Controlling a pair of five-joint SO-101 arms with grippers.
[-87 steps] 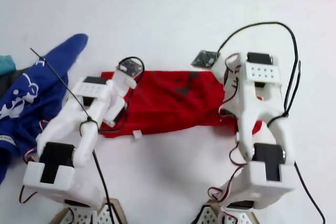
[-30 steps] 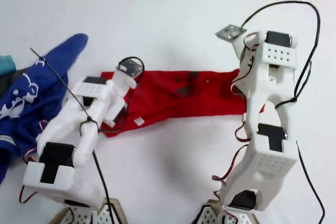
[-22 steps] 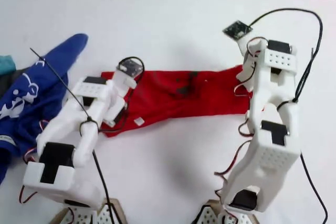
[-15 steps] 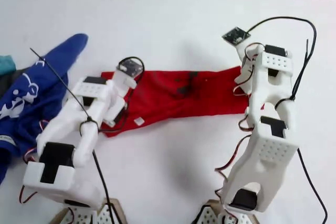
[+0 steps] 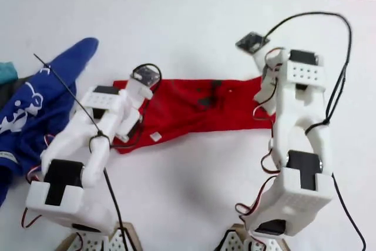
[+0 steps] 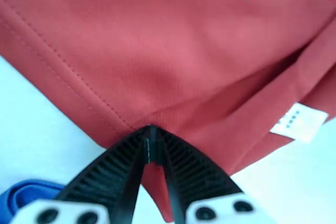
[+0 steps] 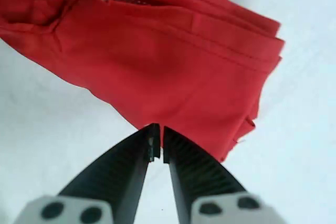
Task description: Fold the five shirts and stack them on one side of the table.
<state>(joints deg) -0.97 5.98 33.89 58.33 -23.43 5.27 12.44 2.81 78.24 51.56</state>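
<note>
The left arm pinches one red shirt [image 5: 200, 110] at one end, and the right arm is over the opposite end.

The red shirt lies stretched in a band across the middle of the white table [image 5: 188, 22], with one white tag [image 6: 297, 123] at its near edge. The left gripper [image 6: 149, 148] has its jaws closed tight on the hem at one end. The right gripper [image 7: 156, 142] is nearly closed, empty, above the edge at the other end. One blue shirt [image 5: 35, 110] lies crumpled at the table's left side, with one scrap of teal cloth [image 5: 7, 72] just beside it.
</note>
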